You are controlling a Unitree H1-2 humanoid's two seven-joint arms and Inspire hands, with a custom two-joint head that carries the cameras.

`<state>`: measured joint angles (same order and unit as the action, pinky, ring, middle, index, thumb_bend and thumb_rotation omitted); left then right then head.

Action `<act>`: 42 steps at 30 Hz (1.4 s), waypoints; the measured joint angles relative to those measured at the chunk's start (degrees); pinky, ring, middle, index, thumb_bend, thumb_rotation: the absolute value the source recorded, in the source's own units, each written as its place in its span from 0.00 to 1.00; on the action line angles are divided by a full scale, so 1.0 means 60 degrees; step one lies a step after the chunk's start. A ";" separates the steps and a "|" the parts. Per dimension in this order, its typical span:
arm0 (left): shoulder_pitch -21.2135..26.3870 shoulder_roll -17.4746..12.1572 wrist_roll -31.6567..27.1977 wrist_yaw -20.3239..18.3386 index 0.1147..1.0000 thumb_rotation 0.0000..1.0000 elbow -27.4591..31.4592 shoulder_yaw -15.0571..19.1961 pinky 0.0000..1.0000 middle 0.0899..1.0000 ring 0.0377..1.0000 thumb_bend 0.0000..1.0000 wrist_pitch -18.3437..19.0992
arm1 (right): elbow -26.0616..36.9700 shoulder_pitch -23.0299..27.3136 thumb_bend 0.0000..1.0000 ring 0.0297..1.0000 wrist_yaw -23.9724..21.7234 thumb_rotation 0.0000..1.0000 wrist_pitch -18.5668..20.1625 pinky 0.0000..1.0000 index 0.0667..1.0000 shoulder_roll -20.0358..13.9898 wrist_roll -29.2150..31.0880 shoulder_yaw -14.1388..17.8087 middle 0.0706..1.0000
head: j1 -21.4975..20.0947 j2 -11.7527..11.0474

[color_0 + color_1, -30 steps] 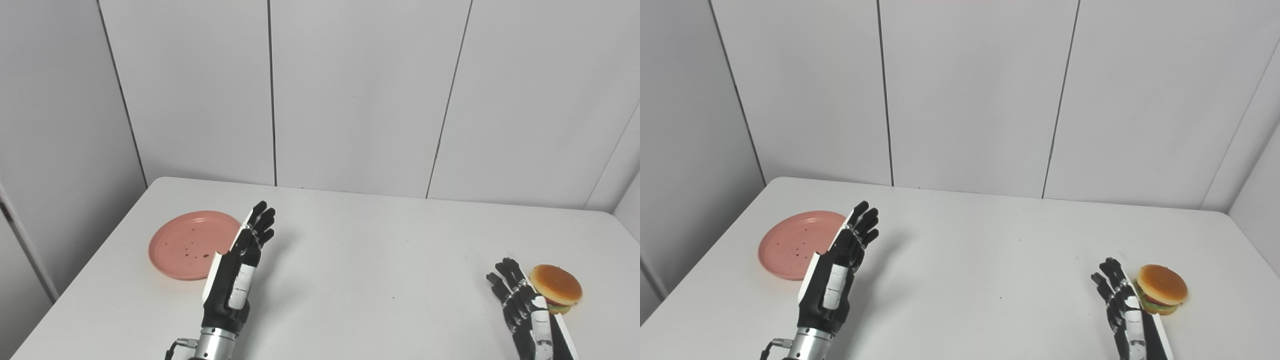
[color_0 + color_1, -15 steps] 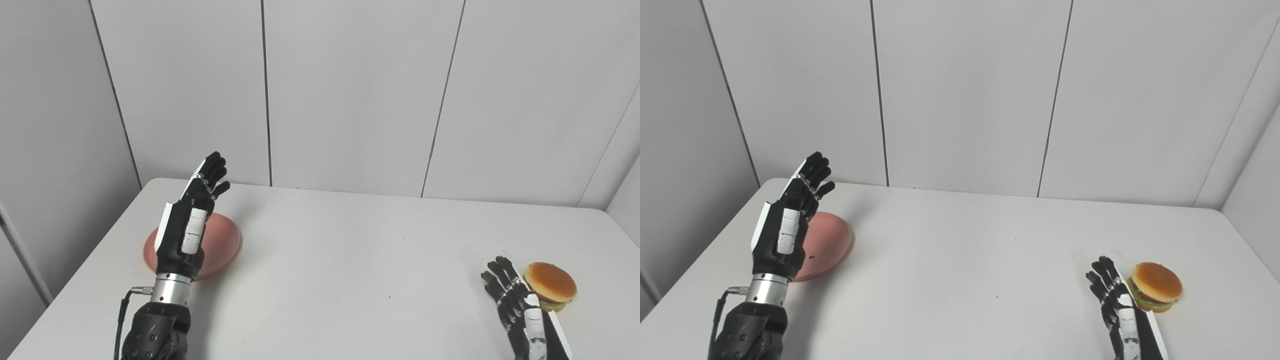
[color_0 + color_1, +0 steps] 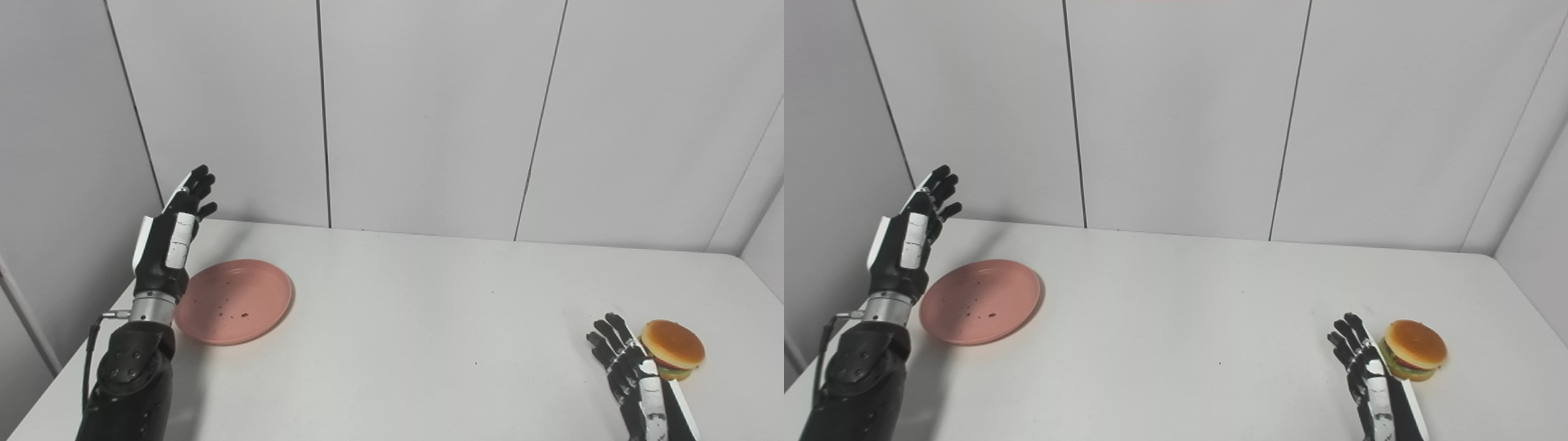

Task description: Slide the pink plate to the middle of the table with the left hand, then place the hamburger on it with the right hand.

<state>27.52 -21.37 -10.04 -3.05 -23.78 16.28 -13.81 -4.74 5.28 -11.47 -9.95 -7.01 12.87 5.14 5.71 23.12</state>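
The pink plate (image 3: 236,301) lies flat on the left side of the white table, with a few dark crumbs on it. My left hand (image 3: 169,240) is raised above the table's left edge, just left of the plate, open with its fingers pointing up and apart from the plate. The hamburger (image 3: 672,349) sits near the table's right front. My right hand (image 3: 631,380) rests low beside it on its left, open, fingers spread and close to the bun without holding it.
The white table (image 3: 429,318) is bounded by grey wall panels at the back and on both sides. The left wall stands close behind my raised left hand.
My left hand has swung from the plate's right side, over it, to its left side and risen. The plate and hamburger have stayed put. The view shifted a little.
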 measured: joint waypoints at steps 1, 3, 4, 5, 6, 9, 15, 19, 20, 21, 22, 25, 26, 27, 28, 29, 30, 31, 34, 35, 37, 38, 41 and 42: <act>0.0154 -0.0075 -0.0050 -0.0031 0.84 0.96 -0.0413 0.0075 0.93 0.90 0.97 1.00 -0.0137 | 0.0002 -0.0002 0.86 0.90 0.0005 1.00 0.0001 0.97 0.93 0.0000 -0.0001 0.0000 0.91 | -0.0015 0.0015; 0.0409 -0.0236 -0.0201 -0.0084 0.86 0.97 -0.1192 0.0198 0.93 0.92 0.98 1.00 -0.0367 | 0.0024 -0.0016 0.86 0.90 0.0020 1.00 0.0001 0.96 0.93 0.0000 -0.0031 -0.0006 0.91 | -0.0044 0.0029; 0.0509 -0.0310 -0.0270 -0.0120 0.86 0.98 -0.1627 0.0227 0.93 0.93 0.99 1.00 -0.0490 | 0.0035 -0.0023 0.86 0.90 0.0025 1.00 0.0001 0.96 0.92 -0.0002 -0.0041 -0.0008 0.91 | -0.0044 0.0029; 0.0542 -0.0337 -0.0352 -0.0134 0.86 0.98 -0.1785 0.0250 0.93 0.94 0.99 1.00 -0.0521 | 0.0038 -0.0024 0.86 0.90 0.0026 1.00 0.0001 0.96 0.92 -0.0001 -0.0042 -0.0008 0.91 | -0.0044 0.0029; 0.0634 -0.0356 -0.0447 -0.0241 0.86 0.99 -0.2202 0.0298 0.94 0.95 1.00 1.00 -0.0669 | 0.0046 -0.0035 0.86 0.90 0.0030 1.00 0.0002 0.96 0.92 -0.0004 -0.0041 -0.0005 0.91 | -0.0073 0.0073; 0.0903 -0.0442 -0.0735 -0.0477 0.86 0.99 -0.3359 0.0397 0.93 0.95 0.99 1.00 -0.0916 | 0.0058 -0.0042 0.86 0.89 0.0031 1.00 0.0002 0.96 0.92 -0.0010 -0.0039 -0.0008 0.91 | -0.0059 0.0088; 0.1267 -0.0695 -0.0867 -0.0921 0.89 0.97 -0.4907 0.0442 0.98 0.96 1.00 1.00 -0.1454 | 0.0100 -0.0065 0.86 0.90 0.0031 1.00 0.0006 0.96 0.93 -0.0014 -0.0038 -0.0015 0.91 | -0.0044 0.0117; 0.1603 -0.0854 -0.1123 -0.1271 0.90 0.94 -0.6018 0.0537 0.97 0.96 0.99 1.00 -0.1692 | 0.0113 -0.0072 0.85 0.89 0.0031 1.00 0.0008 0.96 0.93 -0.0015 -0.0038 -0.0019 0.91 | -0.0059 0.0146; 0.1647 -0.0872 -0.1224 -0.1361 0.90 0.93 -0.6191 0.0582 0.96 0.95 0.99 1.00 -0.1696 | 0.0122 -0.0077 0.86 0.89 0.0032 1.00 0.0009 0.96 0.93 -0.0015 -0.0040 -0.0019 0.91 | -0.0088 0.0161; 0.1678 -0.0877 -0.1299 -0.1443 0.90 0.92 -0.6343 0.0633 0.96 0.95 0.99 1.00 -0.1703 | 0.0136 -0.0081 0.86 0.89 0.0035 1.00 0.0013 0.96 0.93 -0.0015 -0.0043 -0.0019 0.91 | -0.0088 0.0161; 0.1723 -0.0877 -0.1442 -0.1569 0.91 0.91 -0.6545 0.0711 0.98 0.96 1.00 1.00 -0.1695 | 0.0146 -0.0086 0.86 0.89 0.0039 1.00 0.0019 0.96 0.93 -0.0015 -0.0048 -0.0019 0.91 | -0.0088 0.0161; 0.1816 -0.0867 -0.1882 -0.1917 0.94 0.96 -0.6997 0.0911 1.00 0.97 1.00 1.00 -0.1455 | 0.0182 -0.0109 0.85 0.89 0.0049 1.00 0.0032 0.95 0.93 -0.0017 -0.0052 -0.0021 0.91 | -0.0102 0.0190; 0.1900 -0.0870 -0.1963 -0.2022 0.94 0.97 -0.7199 0.0966 1.00 0.97 1.00 1.00 -0.1301 | 0.0190 -0.0118 0.85 0.88 0.0049 1.00 0.0035 0.95 0.93 -0.0024 -0.0052 -0.0021 0.91 | -0.0103 0.0190; 0.1949 -0.0869 -0.2058 -0.2053 0.94 0.97 -0.7346 0.1000 1.00 0.96 1.00 1.00 -0.1186 | 0.0191 -0.0118 0.85 0.88 0.0049 1.00 0.0039 0.95 0.93 -0.0030 -0.0054 -0.0026 0.91 | -0.0103 0.0190; 0.1987 -0.0869 -0.2066 -0.2095 0.94 0.97 -0.7465 0.1020 1.00 0.96 1.00 1.00 -0.1131 | 0.0191 -0.0118 0.85 0.88 0.0052 1.00 0.0039 0.95 0.93 -0.0030 -0.0062 -0.0026 0.91 | -0.0132 0.0205; 0.2010 -0.0869 -0.2066 -0.2119 0.94 0.98 -0.7507 0.1025 1.00 0.96 1.00 1.00 -0.1064 | 0.0191 -0.0118 0.85 0.88 0.0056 1.00 0.0040 0.95 0.93 -0.0030 -0.0065 -0.0027 0.91 | -0.0132 0.0220; 0.2031 -0.0869 -0.2066 -0.2123 0.93 0.98 -0.7545 0.1032 1.00 0.95 1.00 1.00 -0.0987 | 0.0193 -0.0118 0.85 0.88 0.0064 1.00 0.0041 0.95 0.92 -0.0030 -0.0070 -0.0029 0.90 | -0.0132 0.0220; 0.2064 -0.0871 -0.2066 -0.2124 0.92 0.97 -0.7605 0.1051 1.00 0.94 1.00 1.00 -0.0943 | 0.0196 -0.0119 0.85 0.88 0.0066 1.00 0.0041 0.95 0.92 -0.0030 -0.0074 -0.0031 0.90 | -0.0146 0.0234; 0.2165 -0.0875 -0.2066 -0.2124 0.93 0.97 -0.7848 0.1090 1.00 0.94 1.00 1.00 -0.0926 | 0.0207 -0.0121 0.85 0.88 0.0105 1.00 0.0048 0.95 0.92 -0.0029 -0.0076 -0.0036 0.90 | -0.0161 0.0234; 0.2176 -0.0874 -0.2066 -0.2130 0.93 0.97 -0.7880 0.1091 1.00 0.93 1.00 1.00 -0.0930 | 0.0212 -0.0122 0.85 0.88 0.0138 1.00 0.0056 0.95 0.92 -0.0029 -0.0076 -0.0037 0.90 | -0.0190 0.0234; 0.2228 -0.0892 -0.2065 -0.2139 0.93 0.97 -0.8008 0.1101 1.00 0.93 1.00 1.00 -0.0956 | 0.0215 -0.0124 0.85 0.88 0.0148 1.00 0.0065 0.95 0.93 -0.0030 -0.0079 -0.0041 0.90 | -0.0190 0.0234; 0.2250 -0.0908 -0.2063 -0.2156 0.93 0.98 -0.8074 0.1094 1.00 0.93 1.00 1.00 -0.0972 | 0.0215 -0.0124 0.85 0.88 0.0148 1.00 0.0066 0.95 0.93 -0.0033 -0.0079 -0.0049 0.90 | -0.0234 0.0220; 0.2270 -0.0919 -0.2067 -0.2207 0.91 0.97 -0.8141 0.1137 1.00 0.94 1.00 1.00 -0.1009 | 0.0232 -0.0132 0.87 0.88 0.0149 1.00 0.0076 0.95 0.93 -0.0040 -0.0086 -0.0065 0.91 | -0.0293 0.0249; 0.2270 -0.0917 -0.2068 -0.2215 0.91 0.97 -0.8148 0.1161 1.00 0.94 0.99 1.00 -0.1022 | 0.0242 -0.0137 0.86 0.88 0.0153 1.00 0.0088 0.95 0.93 -0.0041 -0.0092 -0.0068 0.91 | -0.0293 0.0249</act>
<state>41.15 -26.87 -22.45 -16.34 -72.67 23.24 -19.94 -3.29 4.46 -10.56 -9.42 -7.26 12.32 4.73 3.96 24.61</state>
